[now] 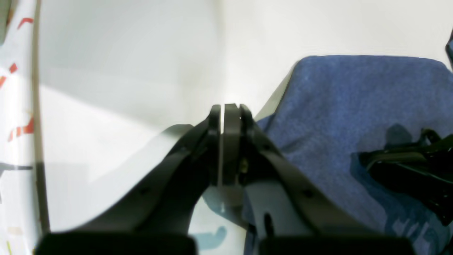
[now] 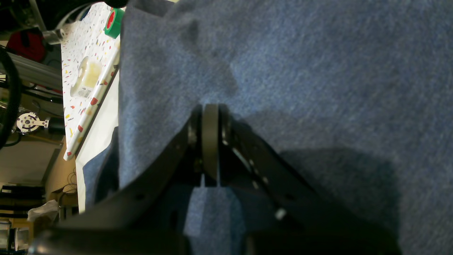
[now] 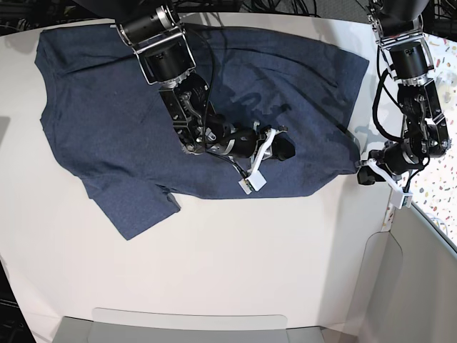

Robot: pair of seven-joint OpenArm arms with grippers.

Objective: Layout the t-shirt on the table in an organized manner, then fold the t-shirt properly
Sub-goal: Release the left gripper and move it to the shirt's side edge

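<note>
— White bench (image 3: 214, 279) fills the near half of the base view, bare and matte. What lies beyond it?

— The t-shirt (image 3: 107, 121), dark heathered navy, spread flat across the far half with one short sleeve pointing toward the near edge. Its right-hand edge in that view reaches almost to where the left end effector (image 3: 364, 174) sits.

— And that left end effector, how do its fingers stand?

— In the left wrist view the left end effector (image 1: 226, 109) shows a thin sliver of light between the two black fingers, so they stand barely parted. Nothing is between them; they hover over bare bench, just beside the shirt's edge (image 1: 354, 117).

— Is it touching the cloth?

— I cannot tell; it sits right at the hem.

— The right one?

— The right end effector (image 3: 280, 148) is over the middle of the shirt's lower body. From its own wrist camera, the right end effector (image 2: 210, 117) has its fingers pressed together with their tips against the blue fabric (image 2: 318, 71). Whether any cloth is pinched I cannot tell.

— Anything farther off?

— A speckled strip (image 2: 83, 53) beside the bench, carrying a green tape roll (image 2: 114, 22) and a clear tape roll (image 2: 85, 76).
</note>
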